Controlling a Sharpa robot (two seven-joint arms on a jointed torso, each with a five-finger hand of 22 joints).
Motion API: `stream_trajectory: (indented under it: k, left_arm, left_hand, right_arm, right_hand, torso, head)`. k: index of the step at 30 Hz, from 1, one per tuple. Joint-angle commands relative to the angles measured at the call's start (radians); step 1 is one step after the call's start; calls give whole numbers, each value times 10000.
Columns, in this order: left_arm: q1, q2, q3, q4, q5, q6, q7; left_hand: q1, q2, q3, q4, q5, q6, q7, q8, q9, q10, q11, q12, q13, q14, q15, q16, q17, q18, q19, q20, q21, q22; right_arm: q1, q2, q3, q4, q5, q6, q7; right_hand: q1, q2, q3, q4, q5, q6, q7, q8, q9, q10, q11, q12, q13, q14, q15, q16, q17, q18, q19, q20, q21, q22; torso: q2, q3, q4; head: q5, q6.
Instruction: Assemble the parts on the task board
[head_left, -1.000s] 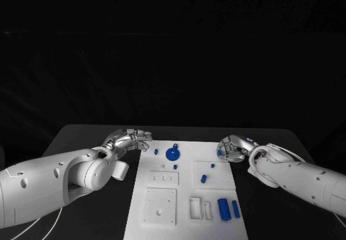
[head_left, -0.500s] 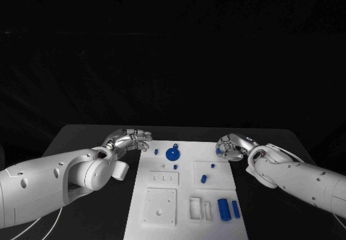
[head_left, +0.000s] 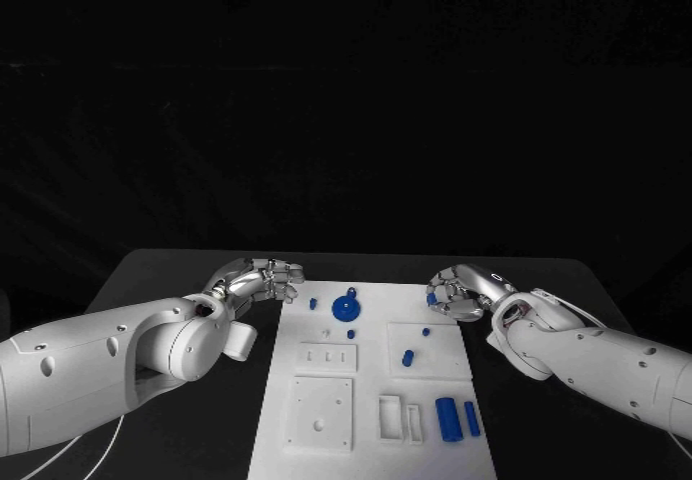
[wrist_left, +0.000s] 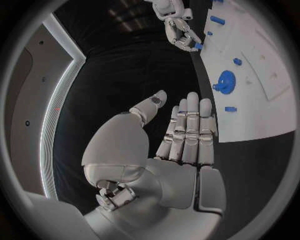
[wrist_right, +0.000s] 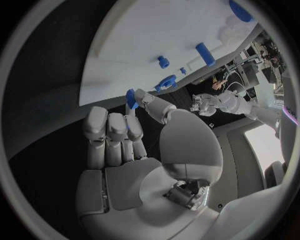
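The white task board (head_left: 368, 385) lies in the middle of the table. My right hand (head_left: 462, 292) hovers over the board's far right corner and pinches a small blue part (head_left: 433, 297) between thumb and a finger; the same part (wrist_right: 131, 97) sits at the thumb tip in the right wrist view. My left hand (head_left: 260, 278) holds nothing beside the board's far left corner, its fingers (wrist_left: 187, 135) straight and the thumb apart. On the board lie a blue gear (head_left: 346, 307), a short peg (head_left: 408, 356), small blue studs (head_left: 313, 302) and two blue cylinders (head_left: 457, 418).
The board carries raised white blocks (head_left: 320, 410) and a slotted holder (head_left: 400, 417) near its front. Black table (head_left: 173, 275) surrounds the board on both sides. In the left wrist view the right hand (wrist_left: 180, 30) is across the board from the gear (wrist_left: 224, 81).
My right hand has risen slightly and drawn away from the board's far right edge with the small blue part in its pinch. The left hand has stayed put.
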Motion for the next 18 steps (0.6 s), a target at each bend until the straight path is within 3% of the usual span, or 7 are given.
stream_trajectory:
  k: [1,12,18]
  left_arm:
    - [4,3,4,23,-16,23,25]
    - [3,27,-8,-48,-16,25,-13]
    - [-24,108,-26,-132,-180,-157,-556]
  left_hand:
    - [-79,3,57,24,-70,62,38,-36,17,69,-8,30,12,-49,18,50,-14,131,-70,-30,58,192]
    - [-147,0,43,65,-82,101,23,-18,31,159,-48,74,28,-49,14,59,-19,129,-71,-33,71,190]
    - [-260,-21,21,161,-94,133,-18,-5,44,363,-143,182,69,-22,1,86,-18,132,-56,-45,98,190]
  right_arm:
    - [-4,-10,1,224,-88,-273,-217]
    - [-4,-71,1,1212,-106,-536,-938]
    - [-4,-5,1,2148,-142,-746,-1672]
  right_hand:
    - [-1,79,1,-84,-10,509,142,66,209,28,-51,59,233,3,-44,-49,14,1402,-25,-70,43,155]
    - [-11,99,27,-127,-10,512,136,65,223,44,-58,68,240,6,-51,-54,19,1403,-16,-81,43,149]
    - [-20,103,46,-173,-8,511,133,62,233,46,-62,68,241,7,-55,-62,20,1403,-12,-89,39,143]
  torso:
    - [-3,-2,-9]
    - [-17,-18,2]
    - [-28,-18,-2]
  head:
    - [8,26]
    - [11,35]
    - [79,63]
